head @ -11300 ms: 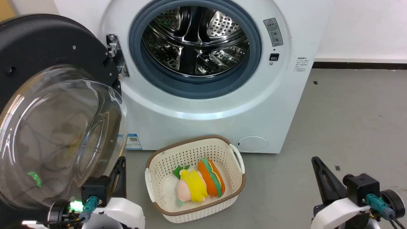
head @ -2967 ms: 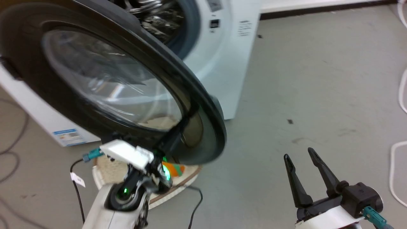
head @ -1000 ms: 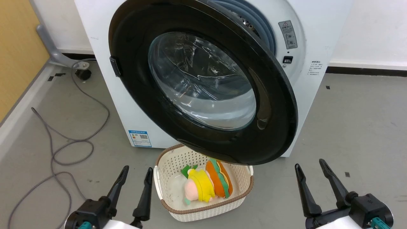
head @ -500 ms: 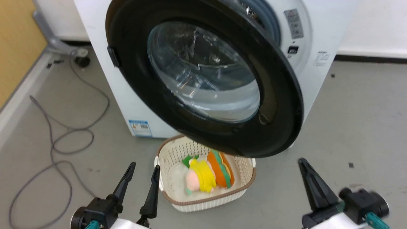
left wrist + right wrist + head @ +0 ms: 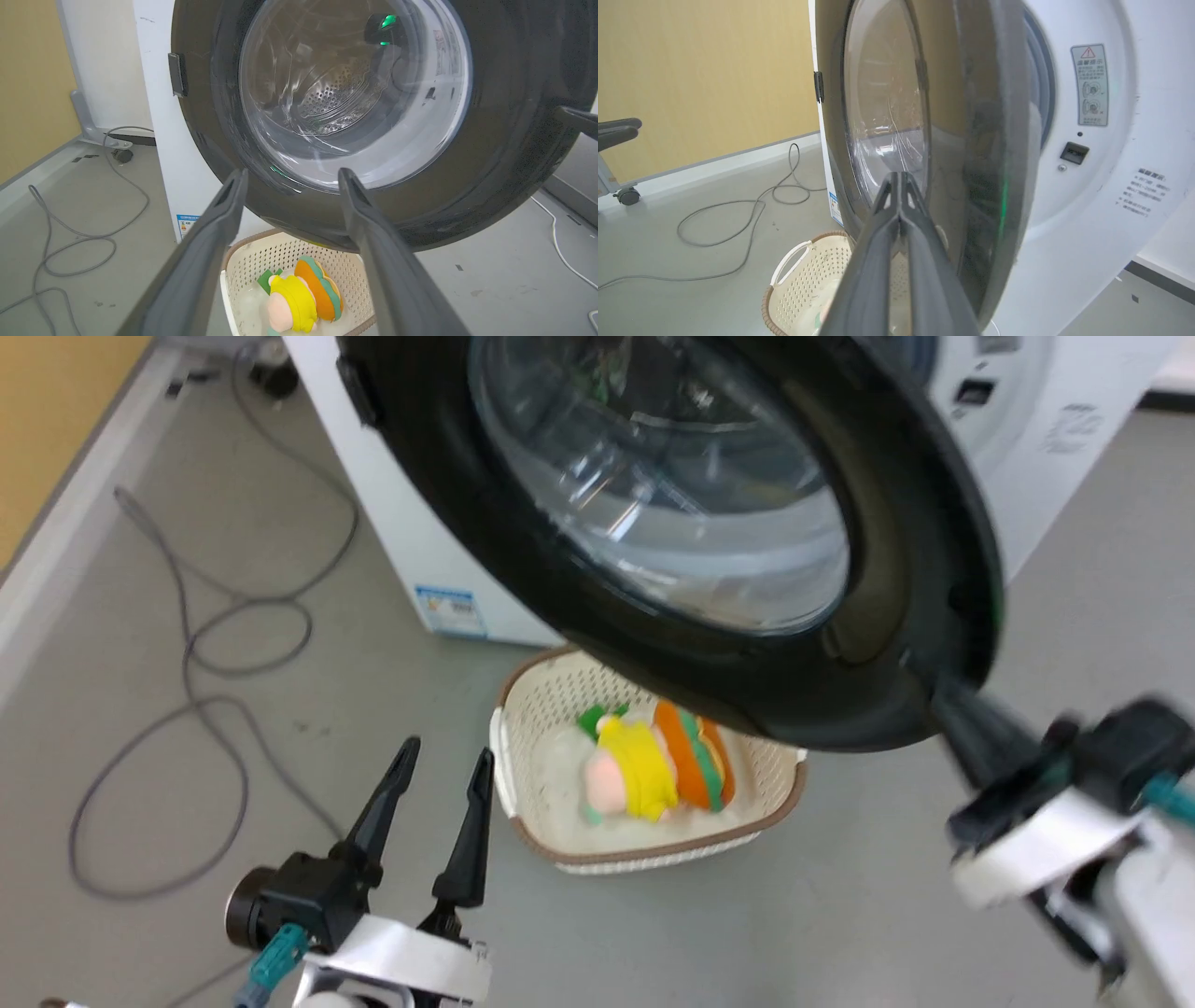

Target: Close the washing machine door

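Door of round black plastic and glass (image 5: 672, 495) ajar

It hangs out from the big white washing machine (image 5: 1046, 476). Right gripper (image 5: 899, 182), pinched together empty, points at its free rim; left gripper (image 5: 448, 751) gapes wide beside a cream perforated basket (image 5: 653, 863).

The left tool (image 5: 292, 173) (spread wide, empty) points at the washing machine door (image 5: 504, 140), a basket (image 5: 345, 275) below it

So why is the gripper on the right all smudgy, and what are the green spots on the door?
Head view: the right gripper is smeared by blur, the left gripper looks sharp. Left wrist view: green glints sit high on the washing machine door, likely reflected light. Right wrist view: a faint green streak on its rim.
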{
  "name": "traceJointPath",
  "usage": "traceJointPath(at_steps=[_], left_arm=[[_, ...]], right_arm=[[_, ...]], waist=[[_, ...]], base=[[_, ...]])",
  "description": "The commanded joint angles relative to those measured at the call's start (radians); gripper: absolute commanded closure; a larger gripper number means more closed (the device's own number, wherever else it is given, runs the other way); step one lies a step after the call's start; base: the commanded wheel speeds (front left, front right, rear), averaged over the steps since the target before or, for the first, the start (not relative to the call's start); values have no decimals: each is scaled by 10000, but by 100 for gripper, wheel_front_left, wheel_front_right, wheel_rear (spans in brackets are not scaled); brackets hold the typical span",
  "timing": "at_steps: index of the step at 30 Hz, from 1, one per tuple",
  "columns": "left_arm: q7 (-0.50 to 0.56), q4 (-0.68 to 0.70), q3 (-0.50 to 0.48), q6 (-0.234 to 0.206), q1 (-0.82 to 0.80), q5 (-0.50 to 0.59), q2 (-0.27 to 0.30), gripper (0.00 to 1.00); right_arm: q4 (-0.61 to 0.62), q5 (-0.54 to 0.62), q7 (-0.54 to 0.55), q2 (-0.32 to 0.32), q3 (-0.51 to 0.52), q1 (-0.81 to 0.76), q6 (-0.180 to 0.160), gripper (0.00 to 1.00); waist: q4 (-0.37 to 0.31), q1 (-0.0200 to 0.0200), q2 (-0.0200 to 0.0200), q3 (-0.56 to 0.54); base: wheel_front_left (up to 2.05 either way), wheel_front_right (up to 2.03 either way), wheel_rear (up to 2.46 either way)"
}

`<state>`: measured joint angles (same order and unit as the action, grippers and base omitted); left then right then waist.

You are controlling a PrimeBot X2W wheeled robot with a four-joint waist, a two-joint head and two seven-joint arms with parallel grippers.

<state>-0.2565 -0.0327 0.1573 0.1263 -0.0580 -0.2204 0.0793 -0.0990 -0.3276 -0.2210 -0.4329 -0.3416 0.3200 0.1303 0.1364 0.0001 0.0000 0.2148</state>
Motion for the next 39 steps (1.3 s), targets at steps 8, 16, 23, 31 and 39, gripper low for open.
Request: traceJointPath(at_steps=[8, 16, 23, 31, 39], left_arm=[[-53, 202, 128, 40, -707, 81, -158, 0], [-53, 396, 246, 42, -1127, 20, -252, 0], [-53, 451, 180, 43, -1296, -15, -280, 0], [-53, 447, 290, 43, -1414, -208, -288, 0], [-53, 444, 338, 43, -1302, -205, -289, 0]], right_arm=[[-784, -845, 376, -948, 144, 1869, 4, 100], [-1669, -1175, 1129, -1142, 652, 3320, 4, 100], [-2655, -1600, 1724, -789, 1387, 4547, 4, 100], [-3827, -859, 1720, -689, 2031, 5592, 4, 100], [-4708, -673, 1504, -229, 2481, 6113, 4, 100]], waist=[[674, -1, 0, 1104], [984, -1, 0, 1835], [1103, -1, 0, 2230], [1229, -1, 0, 2395], [1262, -1, 0, 2292]], base=[[0, 0, 0], [0, 0, 0], [0, 0, 0], [0, 0, 0], [0, 0, 0]])
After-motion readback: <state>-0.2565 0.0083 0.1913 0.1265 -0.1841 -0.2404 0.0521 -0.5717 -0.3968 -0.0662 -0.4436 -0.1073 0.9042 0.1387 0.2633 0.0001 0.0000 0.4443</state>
